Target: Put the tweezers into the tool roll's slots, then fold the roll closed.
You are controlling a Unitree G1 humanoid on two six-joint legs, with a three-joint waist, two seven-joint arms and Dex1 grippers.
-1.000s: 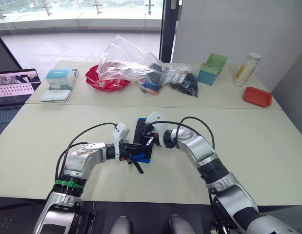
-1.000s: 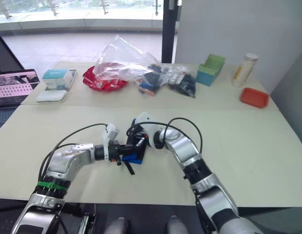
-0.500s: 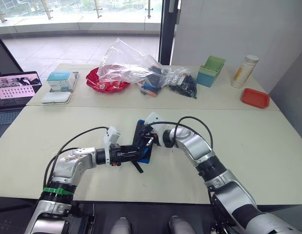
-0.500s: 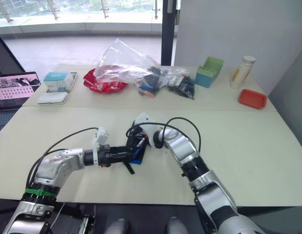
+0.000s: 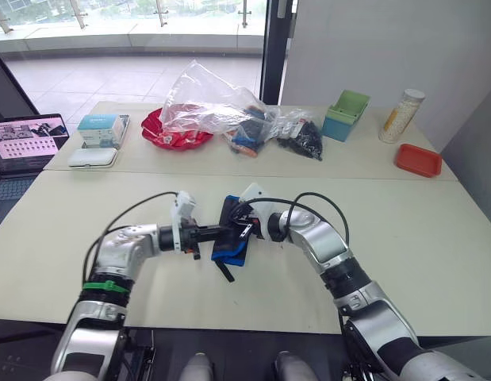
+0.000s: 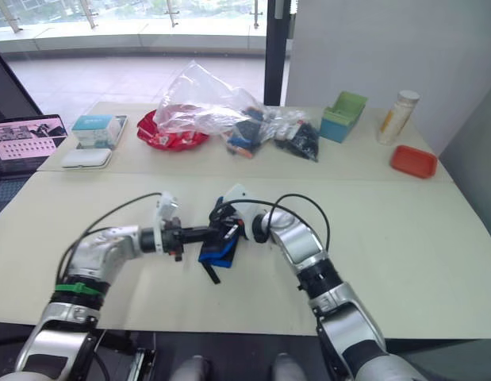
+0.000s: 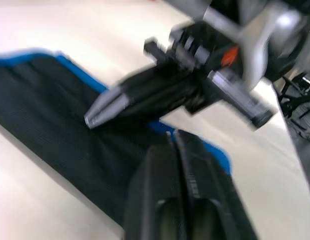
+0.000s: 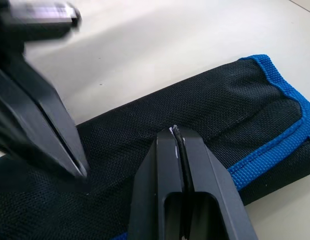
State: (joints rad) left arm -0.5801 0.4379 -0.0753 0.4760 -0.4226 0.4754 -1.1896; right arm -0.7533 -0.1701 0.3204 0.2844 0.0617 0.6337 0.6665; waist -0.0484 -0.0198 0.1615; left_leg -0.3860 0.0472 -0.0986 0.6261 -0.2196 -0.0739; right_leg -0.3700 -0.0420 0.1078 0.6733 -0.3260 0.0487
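The tool roll lies folded on the near table, black with blue edging, and its black strap sticks out toward the front edge. My left gripper is shut, its tips resting on the roll's left side. From the right, my right gripper is also shut and presses on the black fabric close to the left one. In the right wrist view the left gripper's fingers touch the roll just beside mine. The slots are hidden inside the fold, and the tweezers are out of view.
Across the far table stand a laptop, a white case, a teal box, a red bowl under a clear plastic bag, a green bin, a canister and a red tray.
My left forearm has swung away from the table's front edge, and its gripper has risen a little. The right gripper and the roll have stayed in place.
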